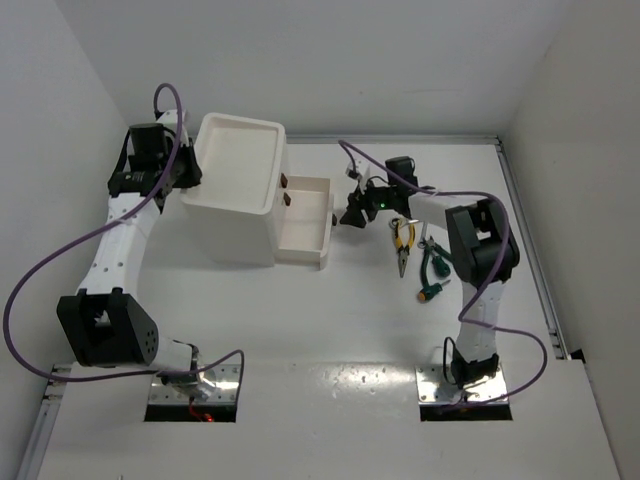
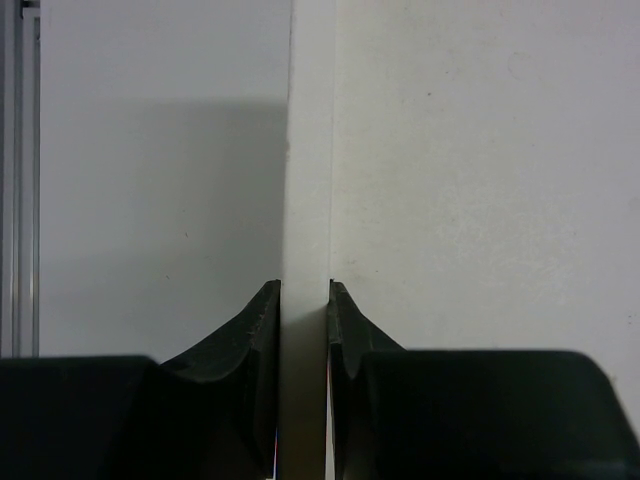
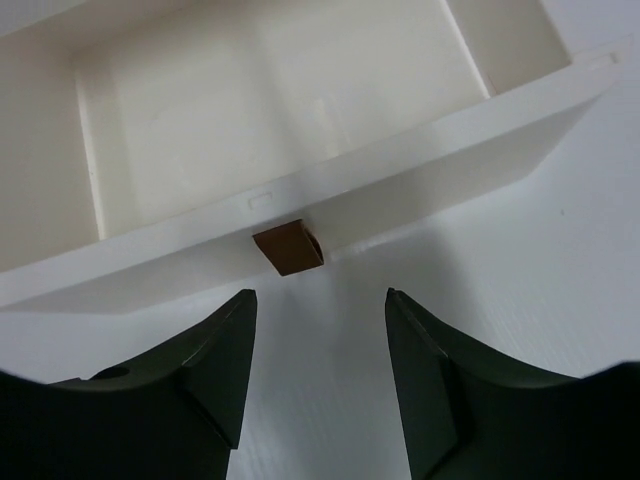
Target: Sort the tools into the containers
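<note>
The large white bin stands at the back left, with an open drawer pulled out of its right side. My left gripper is shut on the large bin's left rim; in the left wrist view the rim wall runs between the pads, with the gripper clamped on it. My right gripper is open and empty just right of the drawer, its jaws facing the rim. Yellow-handled pliers, green-handled pliers and one green screwdriver lie to the right. The wrenches are not clear to see.
A small brown tab sticks out from the drawer's near rim; two like it show on the large bin's right side. White walls close in the table on the left, back and right. A metal rail runs along the right edge.
</note>
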